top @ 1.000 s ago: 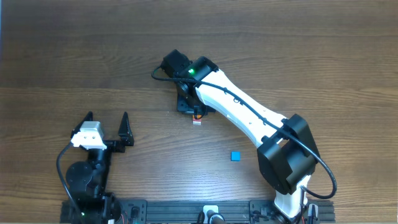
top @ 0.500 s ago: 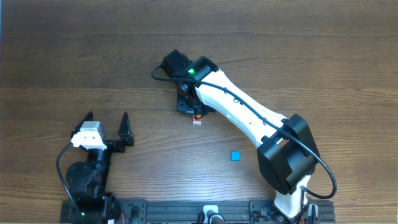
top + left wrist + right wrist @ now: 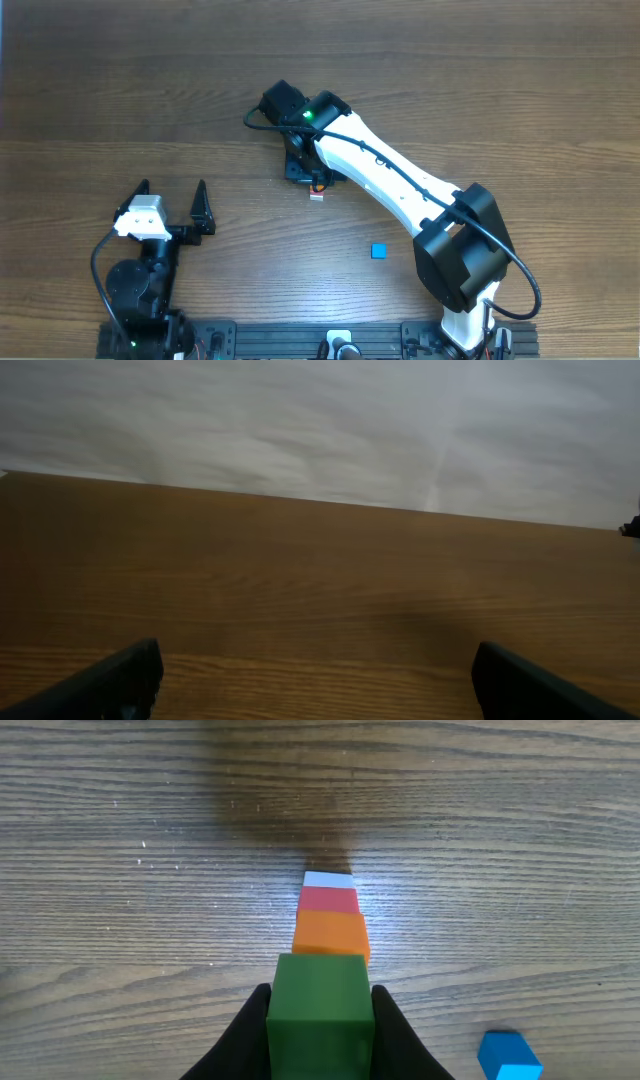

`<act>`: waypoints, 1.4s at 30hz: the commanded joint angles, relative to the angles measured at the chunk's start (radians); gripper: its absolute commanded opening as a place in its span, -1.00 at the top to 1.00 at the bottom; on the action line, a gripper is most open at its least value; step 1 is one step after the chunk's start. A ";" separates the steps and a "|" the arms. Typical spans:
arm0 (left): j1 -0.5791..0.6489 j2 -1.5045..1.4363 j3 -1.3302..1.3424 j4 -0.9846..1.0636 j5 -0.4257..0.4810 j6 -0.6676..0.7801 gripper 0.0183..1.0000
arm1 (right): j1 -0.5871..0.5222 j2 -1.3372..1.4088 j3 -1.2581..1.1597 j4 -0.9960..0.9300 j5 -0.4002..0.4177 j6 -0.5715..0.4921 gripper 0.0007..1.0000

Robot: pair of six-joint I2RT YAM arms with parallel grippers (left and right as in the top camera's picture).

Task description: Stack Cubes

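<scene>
In the right wrist view my right gripper (image 3: 320,1035) is shut on a green cube (image 3: 320,1010), one finger on each side. The green cube sits directly above a stack made of an orange cube (image 3: 332,935), a red cube (image 3: 328,900) and a white cube (image 3: 328,879) at the bottom. From the top view the stack (image 3: 317,192) peeks out just below the right gripper (image 3: 304,166) near the table's middle. A blue cube (image 3: 378,250) lies alone on the wood, also seen as a blue cube (image 3: 510,1055). My left gripper (image 3: 171,196) stands open near its base, holding nothing.
The wooden table (image 3: 480,90) is bare around the stack. The right arm (image 3: 400,190) runs diagonally from its base at the bottom right to the middle. The left wrist view faces bare table (image 3: 320,590) and a pale wall behind it.
</scene>
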 commanded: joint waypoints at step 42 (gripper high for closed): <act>0.005 -0.005 -0.005 -0.003 0.006 0.004 -1.00 | -0.001 0.016 -0.034 0.016 0.014 0.010 0.46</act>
